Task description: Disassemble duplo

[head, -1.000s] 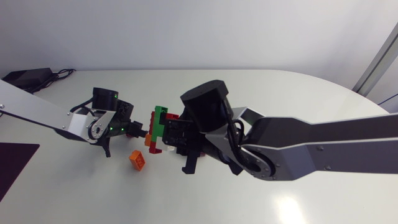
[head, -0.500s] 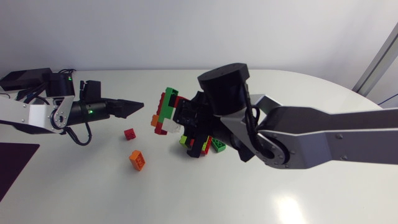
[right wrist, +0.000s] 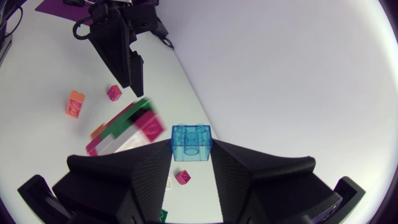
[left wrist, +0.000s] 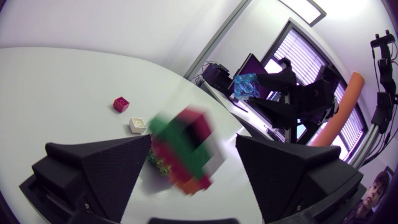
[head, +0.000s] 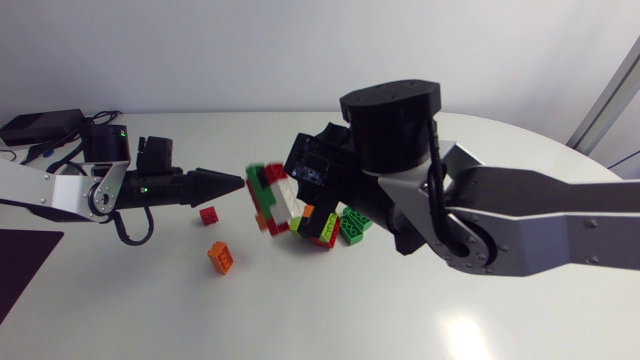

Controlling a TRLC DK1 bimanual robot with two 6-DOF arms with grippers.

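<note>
A duplo stack [head: 278,203] of green, red, white and orange bricks shows blurred just under my right gripper [head: 318,175]. In the right wrist view that gripper [right wrist: 191,149] is shut on a translucent blue brick [right wrist: 191,140], with the stack [right wrist: 124,132] just ahead of the fingers. The stack no longer joins the blue brick. My left gripper [head: 235,181] points at the stack from the left, a short gap away. It stands open [left wrist: 193,142], with the stack [left wrist: 186,152] ahead between its wide fingers, untouched.
Loose on the table are a small red brick [head: 209,214], an orange brick [head: 221,257] and a green brick [head: 352,225] under my right arm. A white brick [left wrist: 137,124] lies beyond the stack. A dark mat [head: 20,260] covers the left edge.
My left gripper let go of the small red brick, opened and drew back to the left. A red brick now lies on the table. The stack has come off the blue brick.
</note>
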